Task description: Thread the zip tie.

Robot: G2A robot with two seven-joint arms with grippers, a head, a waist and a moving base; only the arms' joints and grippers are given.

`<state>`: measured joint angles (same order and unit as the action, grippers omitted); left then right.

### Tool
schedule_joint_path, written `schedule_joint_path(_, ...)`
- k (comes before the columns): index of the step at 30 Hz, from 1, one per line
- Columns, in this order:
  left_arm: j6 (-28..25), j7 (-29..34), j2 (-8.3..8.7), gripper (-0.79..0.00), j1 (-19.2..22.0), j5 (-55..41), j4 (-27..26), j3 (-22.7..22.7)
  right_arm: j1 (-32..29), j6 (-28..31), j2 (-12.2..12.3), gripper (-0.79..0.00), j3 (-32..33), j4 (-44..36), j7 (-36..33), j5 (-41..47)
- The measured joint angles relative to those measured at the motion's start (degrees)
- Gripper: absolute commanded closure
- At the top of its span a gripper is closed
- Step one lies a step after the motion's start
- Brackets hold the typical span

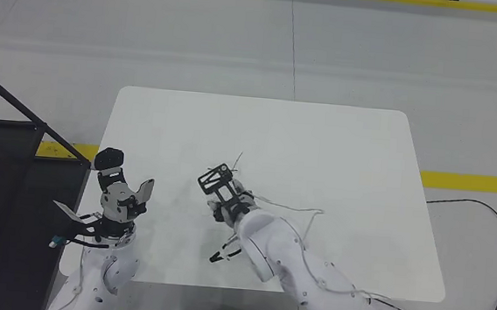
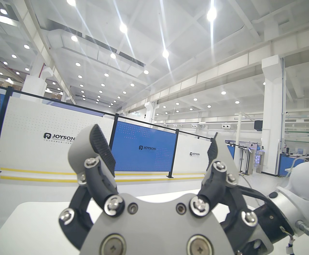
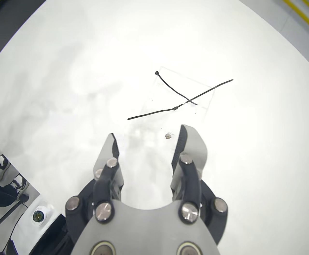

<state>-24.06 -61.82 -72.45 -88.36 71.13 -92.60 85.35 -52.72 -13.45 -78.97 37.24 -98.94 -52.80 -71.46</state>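
The table (image 3: 72, 72) is looking smooth, white and a bit dull, with faint grey smudges. Ahead of the right claw (image 3: 148, 131), a short tie (image 3: 173, 90) and a long tie (image 3: 175, 108) are looking like thin black plastic, not shiny. Where they are crossing, a clear sheet (image 3: 190, 87) is lying under them, looking like smooth see-through plastic. The right claw and the left claw (image 2: 155, 130) are showing dull grey metal. Their screws (image 3: 188, 210) are shining like polished metal. Inside each claw, black pads (image 2: 102, 147) are looking rough and bumpy, like rubber.
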Motion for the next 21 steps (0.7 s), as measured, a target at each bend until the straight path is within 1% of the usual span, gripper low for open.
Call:
schedule_joint_path(5, 0.0, 0.0, 0.0, -0.785, 0.0, 0.0, 0.0, 0.0, -4.06, 0.59, 0.9, -0.785, 4.09, -5.31, 3.59, -0.72)
schedule_joint_path(7, 0.0, 0.0, 0.0, -0.785, 0.0, 0.0, 0.0, 0.0, -6.84, 2.21, 1.57, -0.785, 6.09, -8.78, 7.55, -1.92)
schedule_joint_path(12, 0.0, 0.0, 0.0, -0.785, 0.0, 0.0, 0.0, 0.0, -17.76, 6.72, 3.74, -0.785, 11.66, -16.97, 24.75, -5.97)
schedule_joint_path(14, 0.0, 0.0, 0.0, -0.785, 0.0, 0.0, 0.0, 0.0, -21.52, 7.1, 4.35, -0.785, 13.72, -19.1, 30.48, -7.35)
schedule_joint_path(16, 0.0, 0.0, 0.0, -0.785, 0.0, 0.0, 0.0, 0.0, -25.42, 5.45, 4.82, -0.785, 16.05, -20.8, 37.96, -9.68)
schedule_joint_path(18, 0.0, 0.0, 0.0, -0.785, 0.0, 0.0, 0.0, 0.0, -28.88, 2.05, 4.97, -0.785, 17.35, -21.28, 45.75, -12.02)
schedule_joint_path(21, 0.0, 0.0, 0.0, -0.784, 0.0, 0.0, 0.0, 0.0, -31.49, -0.1, 5.0, -0.784, 18.5, -21.43, 52.16, -11.49)
